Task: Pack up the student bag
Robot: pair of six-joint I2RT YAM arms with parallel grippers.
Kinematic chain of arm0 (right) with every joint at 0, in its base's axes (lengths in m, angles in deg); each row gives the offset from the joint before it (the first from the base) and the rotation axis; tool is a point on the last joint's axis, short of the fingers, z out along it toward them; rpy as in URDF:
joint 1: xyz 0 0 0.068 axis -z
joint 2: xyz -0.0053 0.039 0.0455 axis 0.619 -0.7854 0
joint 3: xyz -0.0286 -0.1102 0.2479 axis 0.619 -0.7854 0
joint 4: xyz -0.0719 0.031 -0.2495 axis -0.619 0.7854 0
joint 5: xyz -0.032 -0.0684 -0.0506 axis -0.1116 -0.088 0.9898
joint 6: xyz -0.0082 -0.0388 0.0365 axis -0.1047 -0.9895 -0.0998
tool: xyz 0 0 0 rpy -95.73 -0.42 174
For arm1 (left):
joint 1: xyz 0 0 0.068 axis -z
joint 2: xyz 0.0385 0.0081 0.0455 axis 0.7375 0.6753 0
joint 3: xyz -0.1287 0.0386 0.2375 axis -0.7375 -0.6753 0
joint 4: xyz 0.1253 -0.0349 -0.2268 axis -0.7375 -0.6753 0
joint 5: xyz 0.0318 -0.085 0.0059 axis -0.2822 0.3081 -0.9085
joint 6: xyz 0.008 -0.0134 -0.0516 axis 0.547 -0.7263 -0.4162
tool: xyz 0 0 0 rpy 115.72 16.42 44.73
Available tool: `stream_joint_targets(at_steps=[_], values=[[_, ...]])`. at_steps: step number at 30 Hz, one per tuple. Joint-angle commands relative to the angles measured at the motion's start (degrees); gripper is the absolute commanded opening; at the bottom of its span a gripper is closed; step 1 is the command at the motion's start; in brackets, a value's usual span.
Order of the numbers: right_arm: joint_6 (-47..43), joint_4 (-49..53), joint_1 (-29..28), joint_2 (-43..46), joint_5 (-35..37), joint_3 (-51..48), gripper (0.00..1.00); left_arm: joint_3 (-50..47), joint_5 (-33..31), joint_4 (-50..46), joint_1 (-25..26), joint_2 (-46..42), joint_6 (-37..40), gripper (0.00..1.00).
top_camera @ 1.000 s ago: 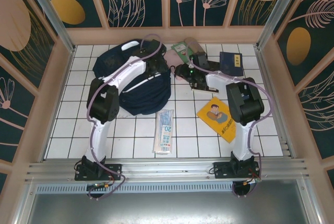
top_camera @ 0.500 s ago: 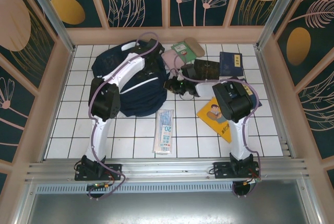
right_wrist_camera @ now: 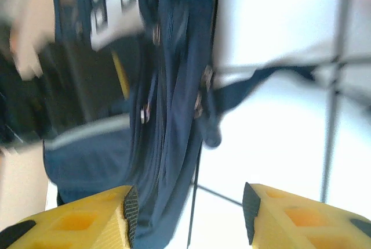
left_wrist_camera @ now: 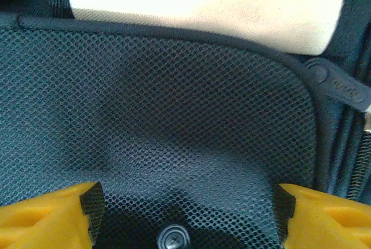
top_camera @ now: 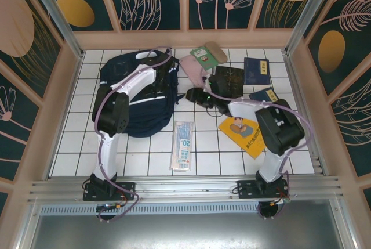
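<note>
Nearest me, a flat clear plastic pack (top_camera: 184,145) and a glossy yellow booklet (top_camera: 243,134) lie on the white-tiled table (top_camera: 139,156). Student bag (top_camera: 152,115), soft navy fabric, slumps left of centre, partly under L arm (top_camera: 134,82). L gripper (left_wrist_camera: 188,201) fingers are spread wide over its dark mesh panel (left_wrist_camera: 174,104), nothing pinched. R gripper (right_wrist_camera: 190,205) is spread too, empty, by the bag's zip edge; v. blurred there. Dark blue book (top_camera: 256,70) far right.

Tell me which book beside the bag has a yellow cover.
The booklet with the cartoon figure; its cover alone is yellow. The green book and the navy book lie farther back.
</note>
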State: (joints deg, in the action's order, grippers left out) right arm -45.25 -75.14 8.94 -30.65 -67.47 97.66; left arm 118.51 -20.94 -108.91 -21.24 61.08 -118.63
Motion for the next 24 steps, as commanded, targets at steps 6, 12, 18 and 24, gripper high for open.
stream_joint_targets(at_steps=[6, 12, 18, 24], values=[[-1.9, 1.3, 0.7, 1.9, 4.1, -3.1, 0.52, -1.7, -1.7, -2.5, 2.6, -2.2, 2.6, 0.79], [-2.2, 0.8, 0.4, 1.1, 3.4, -3.6, 0.52, -5.1, -1.8, -2.0, 5.2, -5.6, 5.6, 0.80], [-2.7, 0.8, 0.1, -0.2, 2.8, -3.4, 0.53, -4.2, -3.1, -2.8, 7.6, -3.8, 6.9, 0.82], [-2.1, 0.4, -0.1, -0.6, 2.4, -4.1, 0.53, -4.4, -7.0, -3.3, 7.6, -1.0, 7.4, 0.82]])
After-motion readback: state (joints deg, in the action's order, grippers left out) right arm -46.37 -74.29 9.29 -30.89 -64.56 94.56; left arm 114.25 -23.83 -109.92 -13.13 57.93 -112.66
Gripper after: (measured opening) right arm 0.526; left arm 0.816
